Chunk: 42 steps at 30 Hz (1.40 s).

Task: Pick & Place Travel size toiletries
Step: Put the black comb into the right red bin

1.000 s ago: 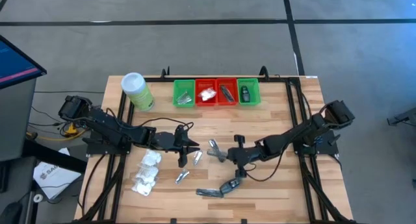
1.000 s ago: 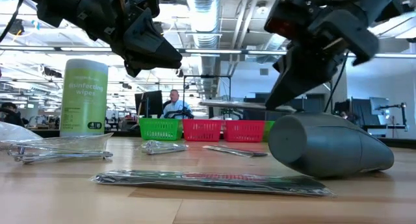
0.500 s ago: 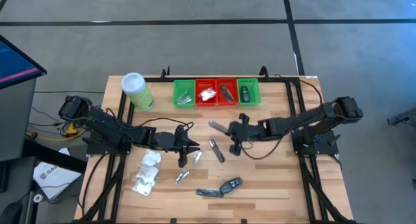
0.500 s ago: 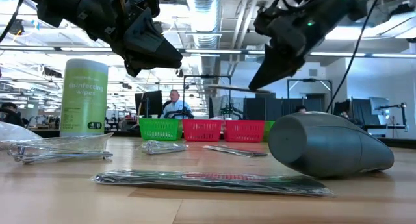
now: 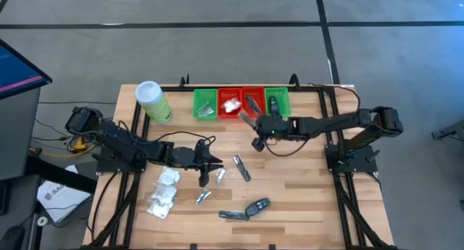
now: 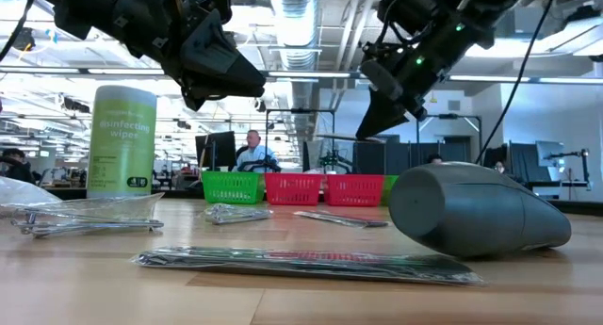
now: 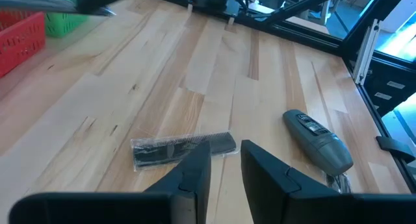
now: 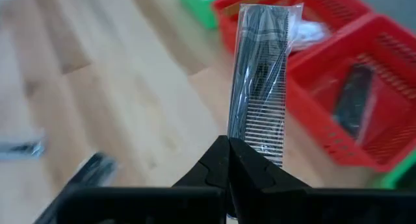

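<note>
The right gripper (image 8: pixel 227 160) pinches a wrapped black comb (image 8: pixel 260 81) tight, carrying it toward the red tray (image 8: pixel 364 100) to drop in. The left gripper (image 7: pixel 224 162) waits half open, holding nothing.

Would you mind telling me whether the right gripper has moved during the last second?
Yes. The right gripper, shut on a wrapped comb, has travelled from mid-table up toward the red trays at the far edge.

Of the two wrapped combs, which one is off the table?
The comb pinched in the right gripper, held up near the red trays. The other comb lies flat on the table, beside the grey oblong item.
</note>
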Available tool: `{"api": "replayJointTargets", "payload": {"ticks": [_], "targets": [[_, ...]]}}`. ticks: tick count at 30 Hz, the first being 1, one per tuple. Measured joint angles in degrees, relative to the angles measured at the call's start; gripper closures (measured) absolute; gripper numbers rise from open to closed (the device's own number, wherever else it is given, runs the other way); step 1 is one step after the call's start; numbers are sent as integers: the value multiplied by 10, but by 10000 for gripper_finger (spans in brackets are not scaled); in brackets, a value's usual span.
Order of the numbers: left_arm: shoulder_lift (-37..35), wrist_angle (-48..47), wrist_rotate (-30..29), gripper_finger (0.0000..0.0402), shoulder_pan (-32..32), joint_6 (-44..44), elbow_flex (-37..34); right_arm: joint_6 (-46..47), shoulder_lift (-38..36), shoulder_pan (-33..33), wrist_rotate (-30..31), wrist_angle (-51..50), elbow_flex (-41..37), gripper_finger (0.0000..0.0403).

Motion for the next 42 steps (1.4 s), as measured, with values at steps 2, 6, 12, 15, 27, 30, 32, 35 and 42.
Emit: {"api": "replayJointTargets", "payload": {"ticks": [2,6,12,15,27,30,32,35,42], "targets": [[0,1,0,326,0,0,0,0,0,-17,0,6,0,403],[0,3,0,326,0,0,0,2,0,-52,-3,24,0,403],[0,4,0,326,0,0,0,6,0,-96,-16,30,0,403],[0,5,0,326,0,8,0,6,0,-115,-16,38,0,403],[0,9,0,326,0,13,0,6,0,-163,-34,72,0,403],[0,9,0,326,0,13,0,6,0,-173,-48,77,0,403],[0,9,0,326,0,13,0,5,6,-178,-52,91,1,403],[0,10,0,326,0,13,0,5,24,-184,-62,106,1,403],[0,12,0,326,0,13,0,-7,98,-190,-75,120,36,403]]}}
